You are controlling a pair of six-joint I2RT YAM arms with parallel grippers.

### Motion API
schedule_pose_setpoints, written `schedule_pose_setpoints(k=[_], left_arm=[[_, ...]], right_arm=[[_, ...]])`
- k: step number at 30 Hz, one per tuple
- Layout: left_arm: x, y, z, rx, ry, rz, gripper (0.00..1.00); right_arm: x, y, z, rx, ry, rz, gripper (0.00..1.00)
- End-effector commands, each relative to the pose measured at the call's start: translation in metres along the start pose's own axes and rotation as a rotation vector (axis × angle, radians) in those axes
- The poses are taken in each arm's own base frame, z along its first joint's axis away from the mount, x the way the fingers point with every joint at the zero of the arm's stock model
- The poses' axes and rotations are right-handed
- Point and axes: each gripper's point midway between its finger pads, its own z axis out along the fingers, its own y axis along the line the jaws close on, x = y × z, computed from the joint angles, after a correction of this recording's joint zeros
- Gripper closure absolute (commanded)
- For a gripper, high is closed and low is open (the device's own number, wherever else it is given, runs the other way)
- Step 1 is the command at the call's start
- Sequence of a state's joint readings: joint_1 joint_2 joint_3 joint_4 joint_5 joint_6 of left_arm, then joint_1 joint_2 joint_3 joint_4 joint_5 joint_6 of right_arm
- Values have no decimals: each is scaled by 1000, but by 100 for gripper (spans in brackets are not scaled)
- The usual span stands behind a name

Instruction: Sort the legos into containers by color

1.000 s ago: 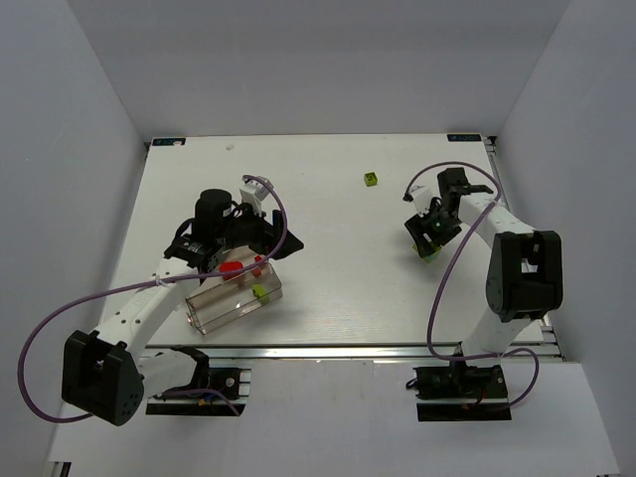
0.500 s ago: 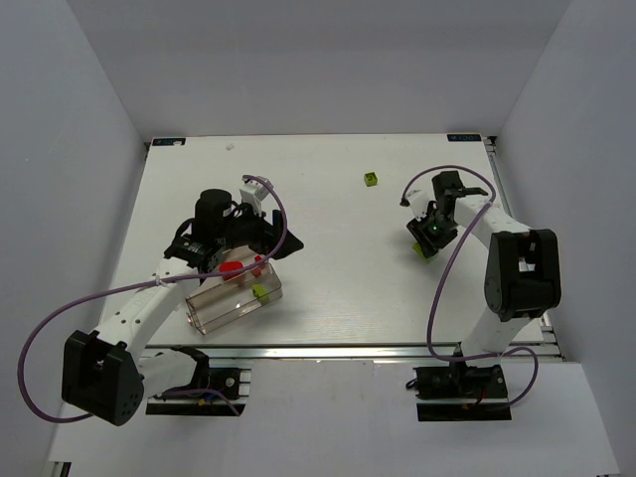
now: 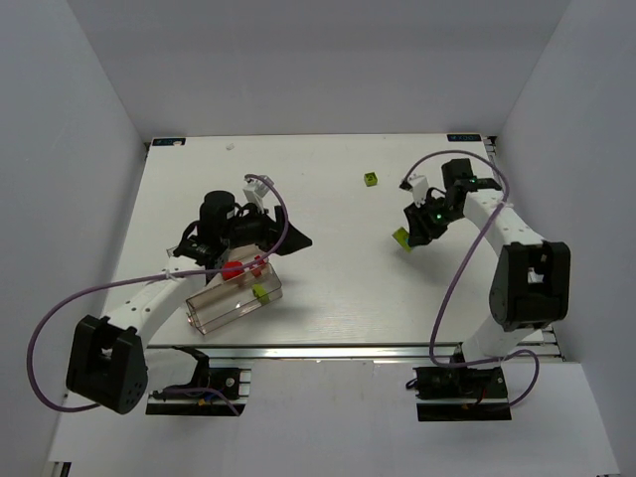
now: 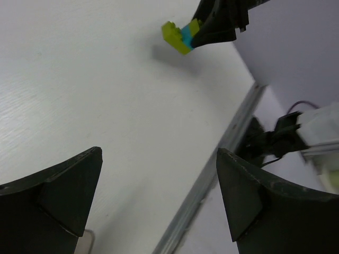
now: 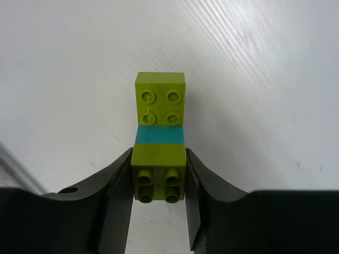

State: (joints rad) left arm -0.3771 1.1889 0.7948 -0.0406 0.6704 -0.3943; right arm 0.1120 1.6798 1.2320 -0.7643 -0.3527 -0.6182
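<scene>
My right gripper (image 3: 414,227) is shut on a stack of legos (image 3: 401,237), lime-green, cyan and lime-green, held off the table right of centre. The right wrist view shows the stack (image 5: 160,121) clamped at its lower green brick between the gripper's (image 5: 159,172) two fingers. My left gripper (image 3: 281,238) is open and empty, just above the far end of the clear container (image 3: 214,310). The container holds red bricks (image 3: 231,268) and a green brick (image 3: 259,291). The left wrist view looks between its open fingers (image 4: 58,193) across the table at the held stack (image 4: 180,36).
A lone lime-green brick (image 3: 371,179) lies on the table at the far middle. The table's front metal edge (image 4: 212,180) runs through the left wrist view. White walls enclose the table on three sides.
My right gripper has lifted the green and cyan stack and carried it left and a little farther away. My left gripper has shifted slightly to the right.
</scene>
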Motion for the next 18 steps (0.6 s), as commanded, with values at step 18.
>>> schedule_pose_setpoints(k=[18], left_arm=[[-49,-82,79,370,-88,-345,2]], right_arm=[[-89,173,-92,-668,-613,-447,100]])
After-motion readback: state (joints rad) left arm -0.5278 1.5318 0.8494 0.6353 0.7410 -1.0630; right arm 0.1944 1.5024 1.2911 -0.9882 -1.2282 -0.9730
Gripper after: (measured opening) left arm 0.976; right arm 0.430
